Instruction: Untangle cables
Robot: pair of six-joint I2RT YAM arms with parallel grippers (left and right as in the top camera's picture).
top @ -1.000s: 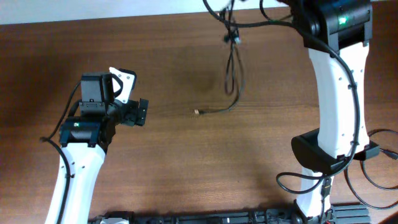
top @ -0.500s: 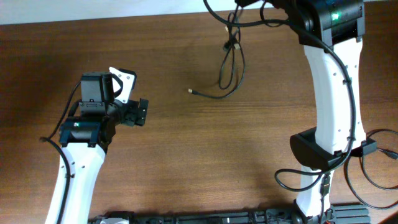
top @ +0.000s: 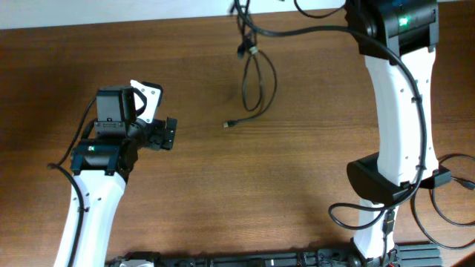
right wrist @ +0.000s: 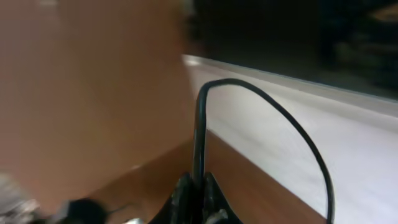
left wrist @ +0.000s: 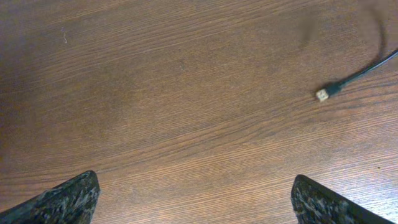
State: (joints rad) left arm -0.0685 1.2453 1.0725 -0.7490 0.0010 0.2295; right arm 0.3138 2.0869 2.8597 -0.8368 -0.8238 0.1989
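Thin black cables [top: 252, 74] hang in loose loops near the table's far edge, with a small knot [top: 247, 50] high up. One plug end [top: 229, 124] trails on the wood and also shows in the left wrist view [left wrist: 323, 94]. My right gripper [right wrist: 198, 196] is shut on a cable [right wrist: 200, 124] that arcs up and over to the right; it is out of the overhead view beyond the top edge. My left gripper [top: 167, 133] is open and empty [left wrist: 193, 199], well above bare wood, left of the plug end.
The brown wooden table [top: 223, 193] ends at a white surface [top: 111, 11] along the far edge. The right arm's white link [top: 404, 111] rises at the right, with its own black wires [top: 445, 200] by its base.
The hanging cables have swung left along the far edge, and the trailing plug end shifted slightly. The left arm has not moved.
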